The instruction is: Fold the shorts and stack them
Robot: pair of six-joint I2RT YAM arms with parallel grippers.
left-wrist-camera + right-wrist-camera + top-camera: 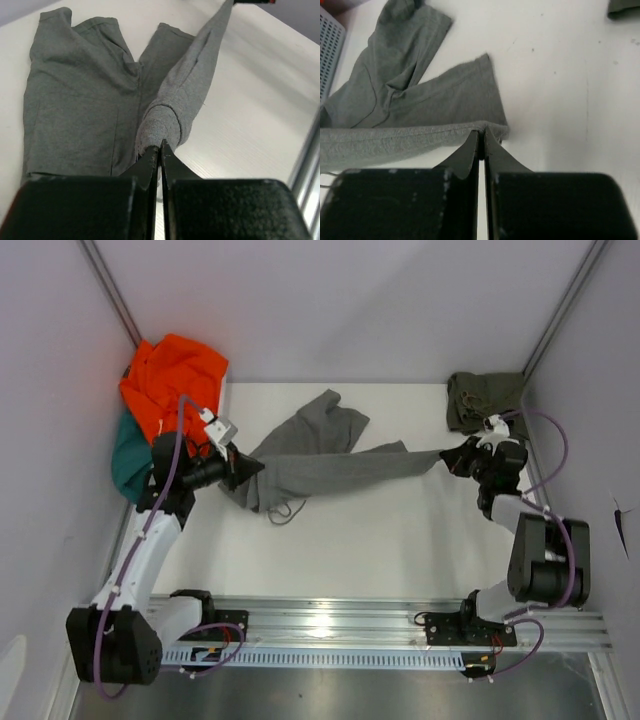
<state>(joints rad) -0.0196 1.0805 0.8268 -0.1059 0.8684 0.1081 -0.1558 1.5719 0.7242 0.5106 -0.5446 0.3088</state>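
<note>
The left tool (240, 468) has its two fingers (150, 165) pressed together on a bunched corner of the grey shorts (320, 455). In its own wrist view the cloth gathers into a small rounded knob right at the fingertips. The right tool (452, 455) is likewise clamped on the opposite end of the same garment. Its wrist view shows a ribbed hem edge caught between the black fingers at the very corner of the fabric.

Between the two tools the grey shorts are drawn out into a long narrow band that runs straight from one pinch to the other. The rest of the garment spreads beyond that band on the side away from the arm bases, nearer the left tool than the right. There the legs lie mostly flat on the white desk (380, 540), with a few soft creases. A thin drawstring (285, 512) loops onto the desk just on the near side of the left tool, below the bunched cloth.

The olive green shorts (480, 400) lie folded just beyond the right tool in the far corner, apart from the grey pair and touched by neither tool. Beyond the left tool and to its outer side an orange garment (175, 375) is heaped against the wall. A teal garment (128, 465) sits beside it — partly hidden behind the left arm.
</note>
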